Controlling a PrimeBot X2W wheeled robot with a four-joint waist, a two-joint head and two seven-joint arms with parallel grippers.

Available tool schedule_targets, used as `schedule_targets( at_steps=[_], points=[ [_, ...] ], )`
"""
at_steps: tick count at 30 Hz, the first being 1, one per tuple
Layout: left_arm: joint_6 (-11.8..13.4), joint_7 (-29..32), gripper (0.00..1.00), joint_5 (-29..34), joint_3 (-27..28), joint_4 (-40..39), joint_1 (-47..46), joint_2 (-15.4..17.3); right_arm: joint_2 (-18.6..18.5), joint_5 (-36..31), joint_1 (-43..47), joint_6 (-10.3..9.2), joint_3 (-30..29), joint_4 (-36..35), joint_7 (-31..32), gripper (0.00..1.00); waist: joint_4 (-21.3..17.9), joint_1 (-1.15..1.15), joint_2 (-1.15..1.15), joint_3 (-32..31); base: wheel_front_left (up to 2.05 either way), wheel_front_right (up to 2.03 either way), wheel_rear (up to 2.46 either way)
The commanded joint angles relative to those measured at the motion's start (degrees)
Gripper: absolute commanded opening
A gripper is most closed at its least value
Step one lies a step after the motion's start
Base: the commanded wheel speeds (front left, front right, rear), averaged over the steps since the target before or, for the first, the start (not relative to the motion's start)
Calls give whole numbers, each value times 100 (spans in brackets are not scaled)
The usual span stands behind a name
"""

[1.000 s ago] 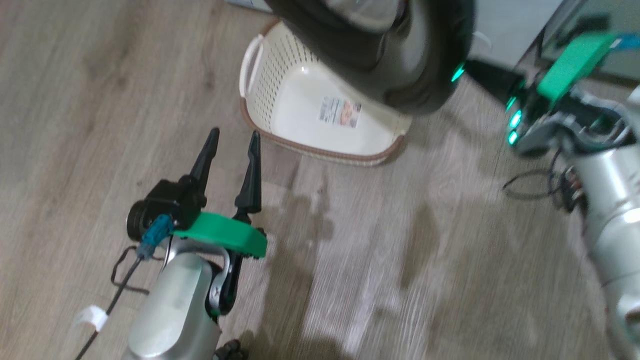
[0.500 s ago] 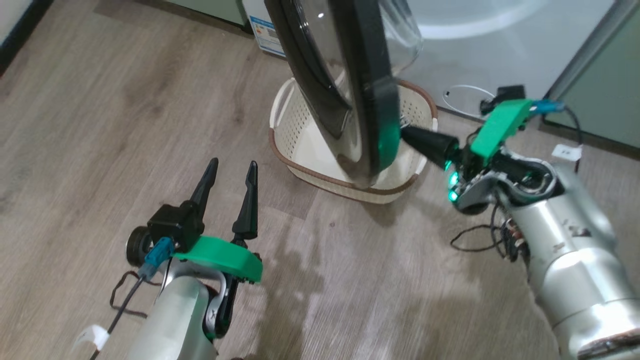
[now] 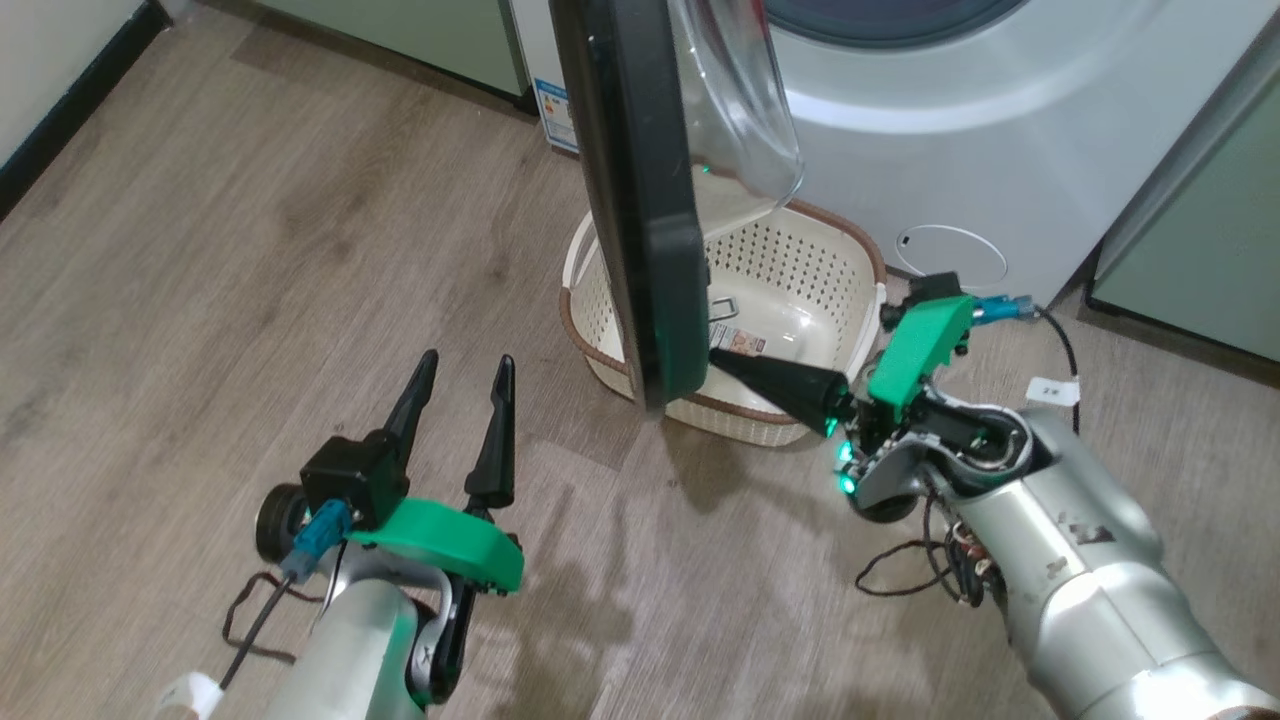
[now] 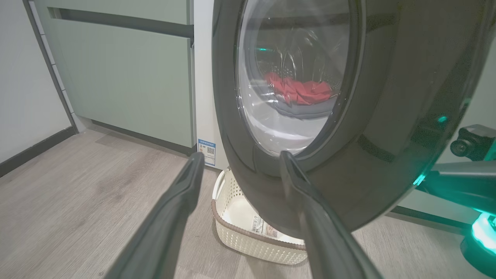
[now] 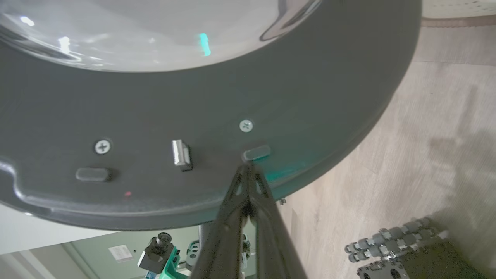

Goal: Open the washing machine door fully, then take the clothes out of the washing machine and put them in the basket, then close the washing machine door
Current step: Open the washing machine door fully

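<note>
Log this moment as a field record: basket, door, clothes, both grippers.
basket: basket on the floor in front of the washing machine, no clothes in it
door: washing machine door swung out, edge-on in the head view, above the basket
laundry: red clothes inside the machine, seen through the door's glass
left arm: left gripper open, holding nothing, apart from the door
right arm: right gripper shut, tips against the door's inner rim
</note>
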Motion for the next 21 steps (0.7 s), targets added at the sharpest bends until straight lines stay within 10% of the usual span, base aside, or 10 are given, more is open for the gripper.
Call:
schedule_targets(
  at_steps=[1, 14, 17, 20, 21],
  points=[
    [-12, -37, 100, 58, 239, -148, -73, 99, 149, 151, 15, -1, 198, -227, -84, 0, 10, 0, 0, -38, 0, 0, 0],
    [-65, -37, 100, 177, 558, -86, 111, 99, 150, 522, 189, -1, 237, -269, -745, 0, -232, 0, 0, -406, 0, 0, 0],
    [-123, -37, 100, 248, 705, -79, 177, 99, 151, 473, 313, -1, 146, -270, -788, 28, -382, 0, 0, -537, 0, 0, 0],
    [-216, -37, 100, 381, 958, -77, 292, 99, 143, 373, 534, -1, -46, -277, -878, 100, -620, 0, 0, -730, 0, 0, 0],
    [-246, -37, 100, 426, 1055, -71, 331, 99, 134, 312, 611, -1, -109, -294, -931, 100, -717, 0, 0, -806, 0, 0, 0]
  ],
)
